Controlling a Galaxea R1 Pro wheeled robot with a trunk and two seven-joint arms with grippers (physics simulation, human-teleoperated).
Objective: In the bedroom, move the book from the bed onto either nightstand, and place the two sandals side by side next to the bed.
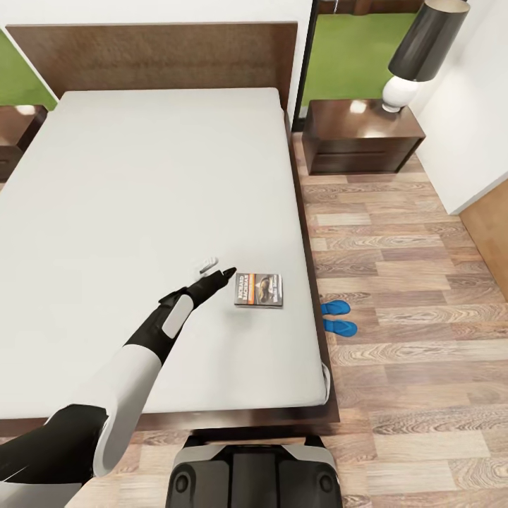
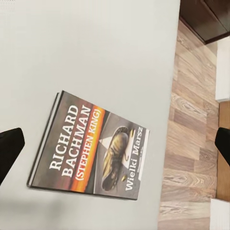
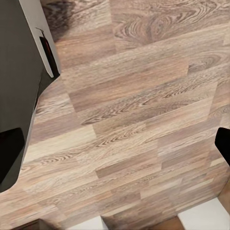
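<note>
The book (image 1: 258, 289), a dark paperback with an orange band, lies flat on the grey mattress of the bed (image 1: 141, 197), near its right edge. My left gripper (image 1: 217, 269) hovers open just left of the book, apart from it. The left wrist view shows the book (image 2: 91, 148) between and beyond the spread fingertips (image 2: 9, 148) of that gripper (image 2: 116, 146). Two blue sandals (image 1: 336, 307) (image 1: 341, 327) lie close together on the floor beside the bed's right side. A dark wooden nightstand (image 1: 363, 134) stands right of the headboard. My right gripper (image 3: 116, 143) is open over bare floor.
A lamp (image 1: 420, 53) with a white base and dark shade stands on the right nightstand. Part of another nightstand (image 1: 17, 134) shows at the left edge. Wood floor (image 1: 409, 282) runs right of the bed to a white wall. My base (image 3: 19, 57) is beside the right gripper.
</note>
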